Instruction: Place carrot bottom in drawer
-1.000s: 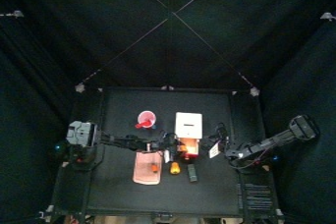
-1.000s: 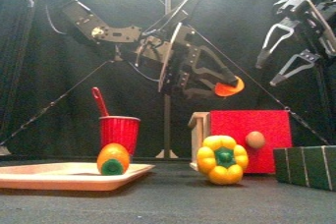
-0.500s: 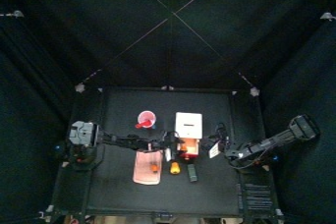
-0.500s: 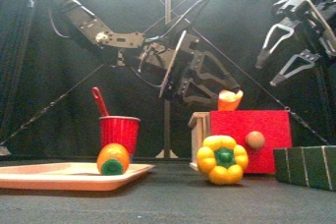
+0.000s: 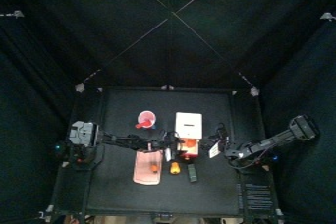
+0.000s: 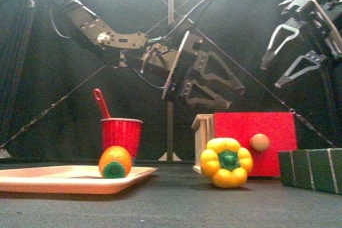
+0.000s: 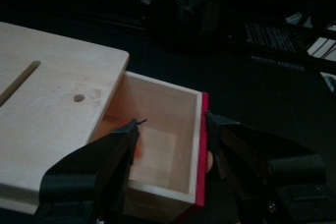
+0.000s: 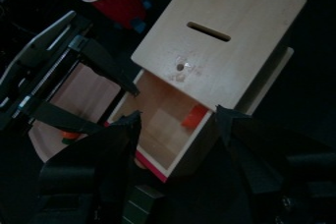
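Note:
The drawer is a cream box with a red front and a round knob, and it stands pulled open. My left gripper hangs open and empty just above it, with its jaws spread over the open compartment. A small orange piece, the carrot bottom, lies inside the open drawer. It is hidden in the front view. My right gripper is open and empty, raised high to the right of the drawer. Its jaws look down on the box.
A pale pink board lies at front left with an orange and green vegetable piece on it. A red cup holding a spoon stands behind. A yellow pepper sits before the drawer, and a dark green box stands at right.
My left gripper held the carrot bottom above the drawer, then opened. The piece fell onto the drawer's top edge and has now dropped inside. The right arm has not moved.

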You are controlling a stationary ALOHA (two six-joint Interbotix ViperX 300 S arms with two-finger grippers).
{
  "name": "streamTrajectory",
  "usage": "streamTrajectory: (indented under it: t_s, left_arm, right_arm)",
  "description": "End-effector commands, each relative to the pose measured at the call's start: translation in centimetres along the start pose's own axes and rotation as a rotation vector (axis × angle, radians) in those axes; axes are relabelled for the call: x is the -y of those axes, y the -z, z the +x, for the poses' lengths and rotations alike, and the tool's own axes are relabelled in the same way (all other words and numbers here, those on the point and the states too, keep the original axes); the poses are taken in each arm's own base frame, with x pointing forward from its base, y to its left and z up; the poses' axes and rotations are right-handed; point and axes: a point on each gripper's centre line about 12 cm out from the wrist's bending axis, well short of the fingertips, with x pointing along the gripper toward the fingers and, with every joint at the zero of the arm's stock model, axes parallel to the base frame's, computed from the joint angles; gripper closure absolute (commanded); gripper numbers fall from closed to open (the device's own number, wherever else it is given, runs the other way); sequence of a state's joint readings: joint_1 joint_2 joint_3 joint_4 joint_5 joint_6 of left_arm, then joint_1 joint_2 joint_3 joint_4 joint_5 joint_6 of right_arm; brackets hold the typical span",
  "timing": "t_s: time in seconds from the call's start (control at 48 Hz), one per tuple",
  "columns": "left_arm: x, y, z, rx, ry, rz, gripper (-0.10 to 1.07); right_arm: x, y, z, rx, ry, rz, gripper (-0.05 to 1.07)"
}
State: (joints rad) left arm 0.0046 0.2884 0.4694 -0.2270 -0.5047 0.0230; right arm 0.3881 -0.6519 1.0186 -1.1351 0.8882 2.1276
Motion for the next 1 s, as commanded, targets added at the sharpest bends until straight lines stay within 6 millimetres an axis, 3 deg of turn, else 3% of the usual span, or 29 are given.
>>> streamTrajectory:
  t_s: [0.0,0.812,0.979]
  left_arm:
    - [0.29,-1.42,-0.19,0.042,0.007,0.0,0.08]
    - [0.24,-1.06,-0.29,0.029,0.007,0.005,0.08]
    - [0.44,-1.12,-1.06,0.027,0.016,0.016,0.08]
  right_arm:
    - [-0.25,-0.35,-0.15,0.008,-0.009,0.006,0.09]
    - [-0.19,-0.38,-0.13,0.009,-0.004,0.006,0.09]
    - [-0.2,-0.39,-0.13,0.01,-0.005,0.007,0.09]
